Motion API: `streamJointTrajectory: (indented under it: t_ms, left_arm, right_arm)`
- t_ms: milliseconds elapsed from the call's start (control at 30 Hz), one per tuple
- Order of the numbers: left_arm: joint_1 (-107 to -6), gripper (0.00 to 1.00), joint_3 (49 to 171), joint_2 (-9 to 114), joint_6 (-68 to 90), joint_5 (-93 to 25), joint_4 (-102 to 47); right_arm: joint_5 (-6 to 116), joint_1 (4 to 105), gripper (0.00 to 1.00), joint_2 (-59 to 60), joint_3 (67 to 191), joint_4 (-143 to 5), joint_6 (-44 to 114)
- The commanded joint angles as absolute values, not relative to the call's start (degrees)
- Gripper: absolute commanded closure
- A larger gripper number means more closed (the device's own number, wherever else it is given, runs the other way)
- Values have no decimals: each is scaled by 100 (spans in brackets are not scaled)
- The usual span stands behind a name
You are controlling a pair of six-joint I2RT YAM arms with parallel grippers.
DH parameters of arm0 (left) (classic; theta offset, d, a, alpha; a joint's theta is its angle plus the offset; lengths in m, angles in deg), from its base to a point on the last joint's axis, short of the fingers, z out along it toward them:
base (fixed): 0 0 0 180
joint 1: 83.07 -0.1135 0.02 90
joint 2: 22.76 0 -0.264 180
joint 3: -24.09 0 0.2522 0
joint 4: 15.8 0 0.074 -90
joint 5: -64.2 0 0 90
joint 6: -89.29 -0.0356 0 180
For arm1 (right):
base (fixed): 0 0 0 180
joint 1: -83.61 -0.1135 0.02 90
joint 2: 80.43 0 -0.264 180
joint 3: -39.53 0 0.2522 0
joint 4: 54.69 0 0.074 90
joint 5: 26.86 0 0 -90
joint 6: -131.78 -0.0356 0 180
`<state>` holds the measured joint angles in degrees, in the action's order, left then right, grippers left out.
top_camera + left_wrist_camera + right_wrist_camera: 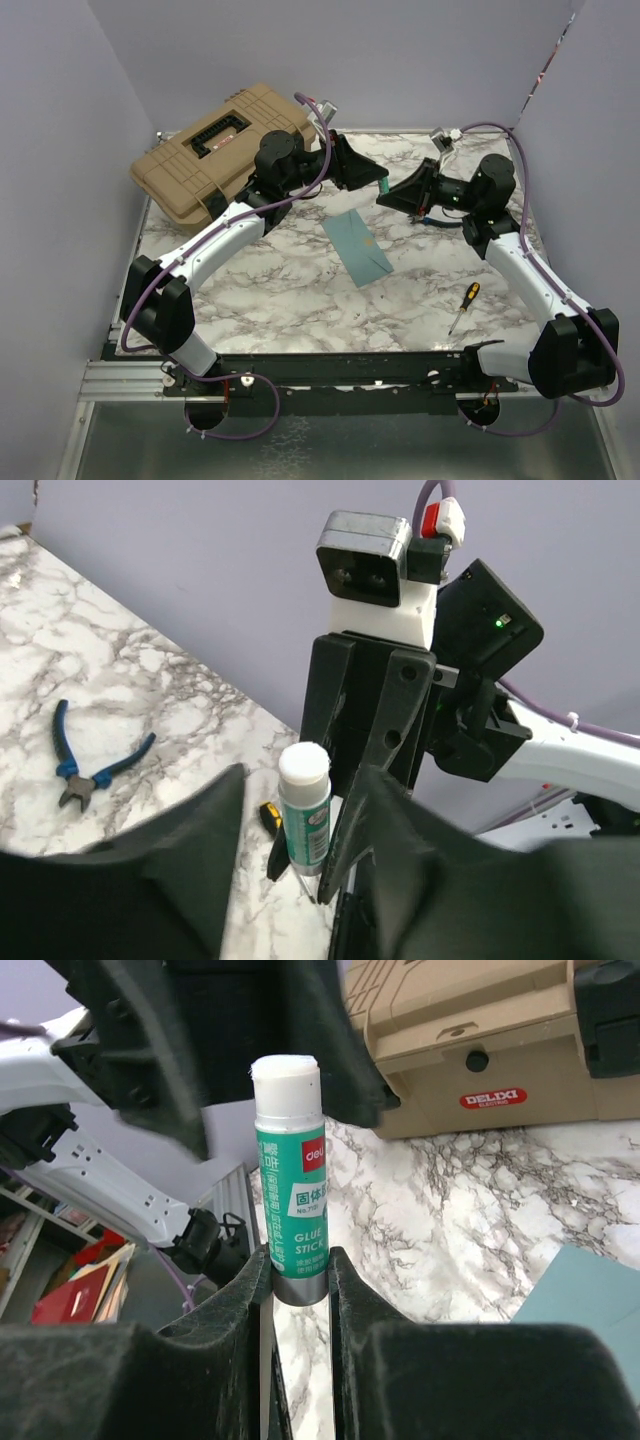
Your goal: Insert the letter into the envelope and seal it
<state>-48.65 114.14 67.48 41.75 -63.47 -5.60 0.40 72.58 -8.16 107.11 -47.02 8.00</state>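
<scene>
The teal envelope (357,247) lies flat in the middle of the marble table; a corner of it shows in the right wrist view (590,1295). The cream letter is not in view. My right gripper (392,197) (300,1270) is shut on the base of a green glue stick (288,1190) and holds it in the air, its white cap pointing at the left gripper. My left gripper (374,182) (300,785) is open, its fingers either side of the stick's capped end (303,780). Both grippers meet above the table, just behind the envelope.
A tan toolbox (220,150) (480,1020) stands at the back left. A yellow-handled screwdriver (463,305) (268,815) lies at the front right. Blue-handled pliers (90,765) lie on the table under the right arm's side.
</scene>
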Motion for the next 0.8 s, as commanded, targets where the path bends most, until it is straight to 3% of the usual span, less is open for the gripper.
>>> streamJointTrajectory:
  t_ms: [0, 67, 200, 267, 400, 767]
  left_arm:
    - [-4859, 39, 11453, 6701, 4069, -6361, -533]
    - [-4853, 34, 11405, 6673, 4017, -6370, -503]
    - [-4822, 34, 11289, 6672, 3975, -6447, -382]
    - [-4794, 38, 11271, 6724, 4024, -6467, -288]
    - [-4772, 56, 11333, 6843, 4178, -6503, -172]
    - [-4703, 63, 11229, 6868, 4394, -6664, 140]
  right_arm:
    - [-49, 7245, 91, -814, 10777, -4289, 595]
    - [-72, 7239, 91, -805, 10769, -4128, 479]
    - [-147, 7241, 91, -755, 10758, -3857, 287]
    - [-215, 7241, 91, -719, 10750, -3717, 198]
    - [-305, 7236, 91, -678, 10761, -3548, 73]
    - [-230, 7237, 93, -651, 10842, -3385, -77]
